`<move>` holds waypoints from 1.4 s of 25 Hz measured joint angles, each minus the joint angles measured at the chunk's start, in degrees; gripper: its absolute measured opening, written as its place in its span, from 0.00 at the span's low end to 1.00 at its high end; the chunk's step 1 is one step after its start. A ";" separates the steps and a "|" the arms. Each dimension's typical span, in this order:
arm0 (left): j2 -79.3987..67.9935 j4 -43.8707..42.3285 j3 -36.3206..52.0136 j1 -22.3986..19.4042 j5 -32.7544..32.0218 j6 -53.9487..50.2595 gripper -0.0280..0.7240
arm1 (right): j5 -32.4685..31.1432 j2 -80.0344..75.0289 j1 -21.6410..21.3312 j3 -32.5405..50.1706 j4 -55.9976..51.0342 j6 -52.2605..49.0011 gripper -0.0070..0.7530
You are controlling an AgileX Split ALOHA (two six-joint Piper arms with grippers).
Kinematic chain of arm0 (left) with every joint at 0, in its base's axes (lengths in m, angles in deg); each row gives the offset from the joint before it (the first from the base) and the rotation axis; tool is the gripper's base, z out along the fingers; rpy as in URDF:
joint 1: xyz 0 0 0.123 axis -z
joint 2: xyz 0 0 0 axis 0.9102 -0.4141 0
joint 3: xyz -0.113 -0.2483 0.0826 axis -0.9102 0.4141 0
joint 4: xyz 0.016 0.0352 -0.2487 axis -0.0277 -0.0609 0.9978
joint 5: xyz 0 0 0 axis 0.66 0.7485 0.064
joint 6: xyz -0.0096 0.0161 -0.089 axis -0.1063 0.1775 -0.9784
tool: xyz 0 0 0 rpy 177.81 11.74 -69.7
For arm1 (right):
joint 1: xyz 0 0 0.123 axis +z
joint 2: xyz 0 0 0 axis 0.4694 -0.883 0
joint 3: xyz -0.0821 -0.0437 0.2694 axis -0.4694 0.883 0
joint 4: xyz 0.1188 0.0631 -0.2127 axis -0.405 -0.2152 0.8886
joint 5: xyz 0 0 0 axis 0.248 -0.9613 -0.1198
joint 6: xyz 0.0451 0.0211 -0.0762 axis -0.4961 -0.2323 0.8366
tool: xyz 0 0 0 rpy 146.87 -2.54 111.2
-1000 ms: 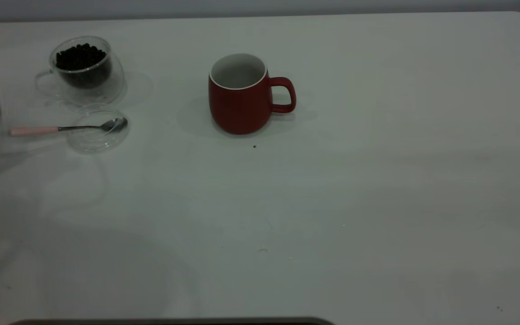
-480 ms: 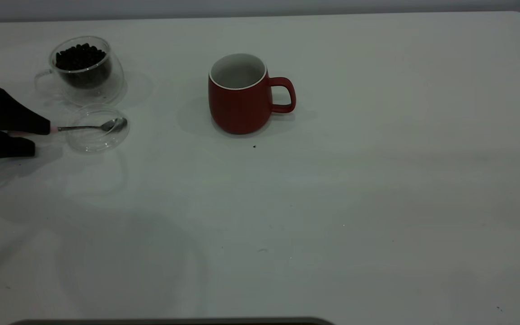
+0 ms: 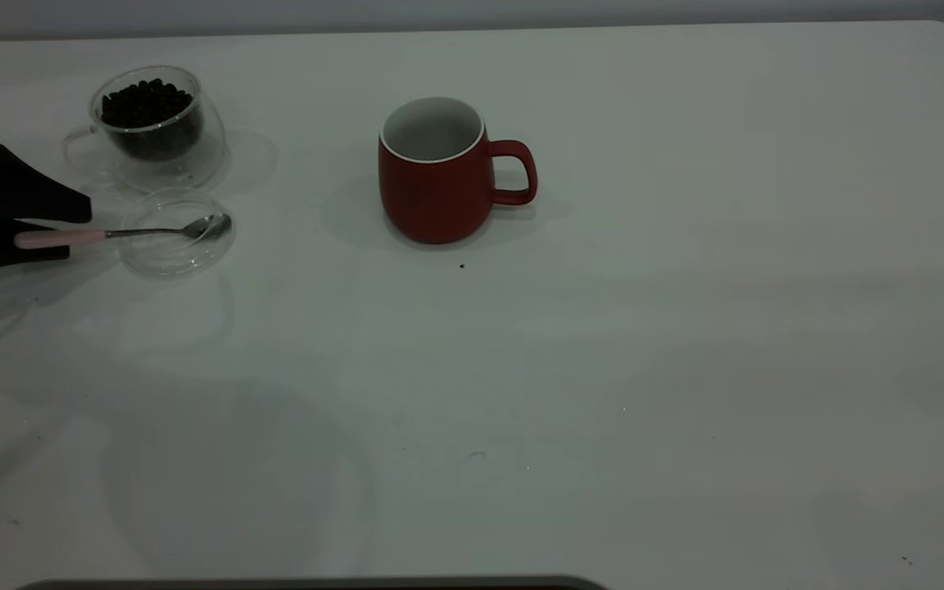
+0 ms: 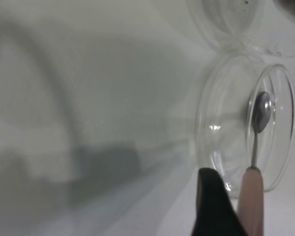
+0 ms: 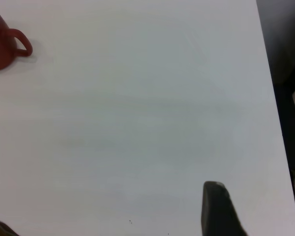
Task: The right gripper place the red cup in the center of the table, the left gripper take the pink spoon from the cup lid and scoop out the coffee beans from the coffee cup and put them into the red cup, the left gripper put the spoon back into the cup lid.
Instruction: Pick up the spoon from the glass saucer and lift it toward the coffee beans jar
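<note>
The red cup point(image 3: 435, 188) stands upright and empty at the table's middle back, handle to the right; it also shows in the right wrist view point(image 5: 2, 46). The coffee cup point(image 3: 156, 135) with coffee beans point(image 3: 147, 102) stands at the far left. In front of it lies the cup lid point(image 3: 173, 256) with the pink spoon point(image 3: 70, 238) resting in it, bowl on the glass and handle pointing left. My left gripper point(image 3: 79, 233) is open at table level, its fingers straddling the pink handle. In the left wrist view one finger point(image 4: 213, 206) lies against the handle point(image 4: 251, 201). One finger point(image 5: 216, 206) of my right gripper shows over bare table.
The white table point(image 3: 603, 369) stretches wide to the right and front of the red cup. A small dark speck point(image 3: 461, 265) lies just in front of the red cup. The table's right edge point(image 5: 272, 98) runs close to my right gripper.
My left gripper came in from the left edge to the spoon's handle and now has the handle between its fingers. The spoon, lid and both cups have not moved.
</note>
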State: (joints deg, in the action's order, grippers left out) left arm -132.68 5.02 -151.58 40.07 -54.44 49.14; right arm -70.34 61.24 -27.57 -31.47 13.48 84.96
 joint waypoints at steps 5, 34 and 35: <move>0.00 0.00 0.00 0.00 -0.56 -0.06 0.61 | 0.00 0.00 0.00 0.00 0.00 0.00 0.56; 8.71 -11.44 0.00 -0.05 -6.75 -10.06 0.20 | 0.00 0.00 0.00 0.00 0.00 0.00 0.56; 9.57 -12.55 0.00 -0.05 -7.68 -10.91 0.20 | 0.00 0.00 0.00 0.00 0.00 0.00 0.56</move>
State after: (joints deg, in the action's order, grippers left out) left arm -123.12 -7.53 -151.58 40.02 -62.11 38.24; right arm -70.34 61.24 -27.57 -31.47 13.48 84.96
